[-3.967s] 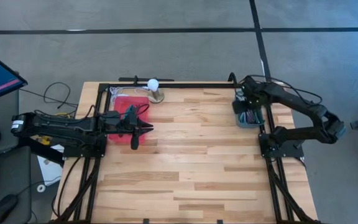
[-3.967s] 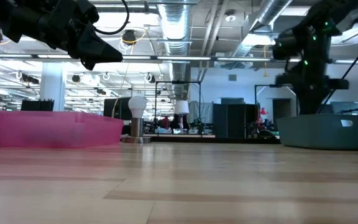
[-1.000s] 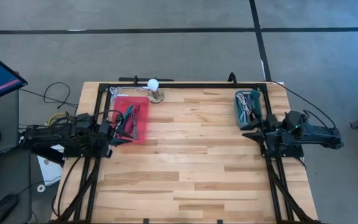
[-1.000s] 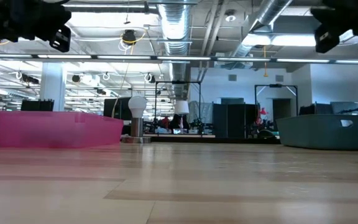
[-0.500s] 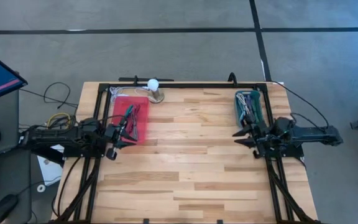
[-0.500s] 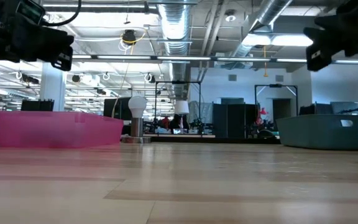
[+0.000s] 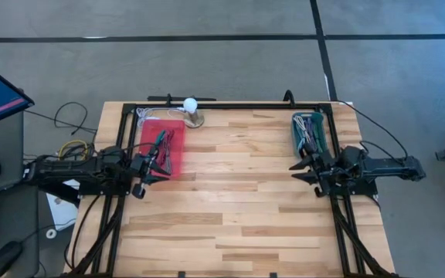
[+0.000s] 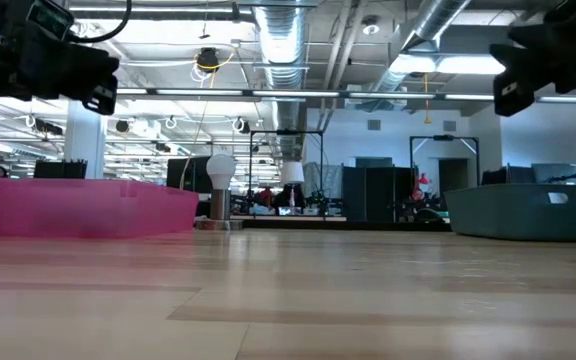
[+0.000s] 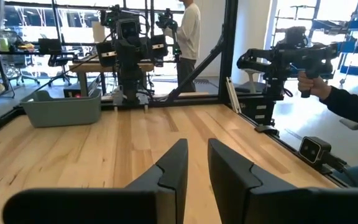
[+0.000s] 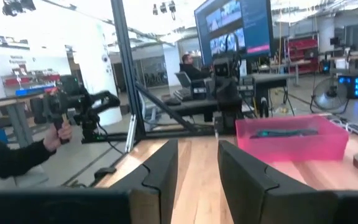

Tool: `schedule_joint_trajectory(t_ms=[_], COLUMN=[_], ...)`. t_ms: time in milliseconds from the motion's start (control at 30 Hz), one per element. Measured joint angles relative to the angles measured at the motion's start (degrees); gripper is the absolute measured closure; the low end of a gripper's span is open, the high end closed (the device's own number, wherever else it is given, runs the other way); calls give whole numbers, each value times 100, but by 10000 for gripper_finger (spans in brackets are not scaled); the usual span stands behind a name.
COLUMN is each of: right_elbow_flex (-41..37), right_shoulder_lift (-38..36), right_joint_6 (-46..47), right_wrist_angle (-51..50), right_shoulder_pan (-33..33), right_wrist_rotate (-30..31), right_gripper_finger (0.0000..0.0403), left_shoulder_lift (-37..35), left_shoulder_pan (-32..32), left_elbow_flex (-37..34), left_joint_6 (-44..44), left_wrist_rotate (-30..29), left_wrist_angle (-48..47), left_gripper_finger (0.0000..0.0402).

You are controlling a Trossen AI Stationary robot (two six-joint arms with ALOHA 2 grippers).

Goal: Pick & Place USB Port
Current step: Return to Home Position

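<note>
A pink bin [image 7: 161, 145] stands at the table's far left and holds dark and green cable-like pieces [image 10: 284, 132]. A grey-green bin [image 7: 309, 133] at the far right holds more cables. I cannot single out the USB port among them. My left gripper [image 7: 161, 167] hovers level at the table's left edge, just near of the pink bin, its fingers [image 9: 173, 167] a narrow gap apart with nothing between. My right gripper [image 7: 297, 169] hovers level at the right edge, just near of the grey-green bin, fingers [image 10: 163, 167] apart and empty.
A white bulb on a stand [image 7: 191, 106] sits at the far edge beside the pink bin. The wooden tabletop [image 7: 230, 201] stretches between the arms. A person's hand with a handheld device [image 9: 312, 84] shows beyond the table's side.
Both arms have drawn back, the right one also rising, their grippers reaching slightly inward over the table's edges, and then kept still. The finger gaps look the same.
</note>
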Motion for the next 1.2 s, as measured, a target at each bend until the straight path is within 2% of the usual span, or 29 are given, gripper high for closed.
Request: schedule_joint_trajectory(t_ms=[133, 400, 1200], right_elbow_flex=[-2, -4, -9], right_shoulder_lift=[0, 24, 26], right_joint_6=[97, 1359, 1394], right_wrist_angle=[-383, -634, -630], right_shoulder_pan=[0, 0, 0], right_wrist_rotate=[2, 15, 15], right_gripper_finger=[295, 295, 295], left_shoulder_lift=[81, 507, 1762], left_shoulder_pan=[0, 0, 0], left_elbow_flex=[0, 0, 4], left_joint_6=[-37, -174, -177], left_wrist_rotate=[0, 0, 0], left_wrist_angle=[0, 5, 67], left_gripper_finger=[340, 340, 340])
